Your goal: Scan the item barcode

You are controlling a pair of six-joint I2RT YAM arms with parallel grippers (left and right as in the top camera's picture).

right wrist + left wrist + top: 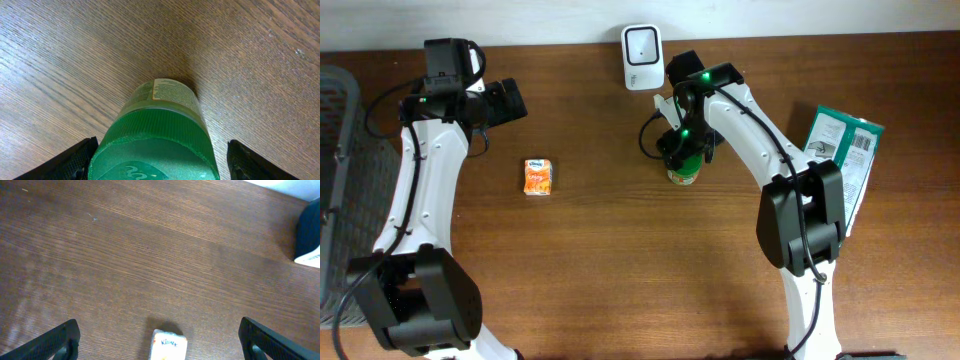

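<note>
That right pincer (162, 159) is spread wide, jaws either side of the jar (150, 100) standing under it, not gripping yet. Rigid, slick plastic, probably light; I'd grab the ribbed lid (155, 145), not the label (172, 90).

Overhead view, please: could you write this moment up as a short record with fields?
jar: green lid, standing upright
scanner: white, behind the jar
right gripper: open, astride the jar
left gripper: open, apart from the pack
pack: orange, left of the jar
bag: green, right of the jar
</note>
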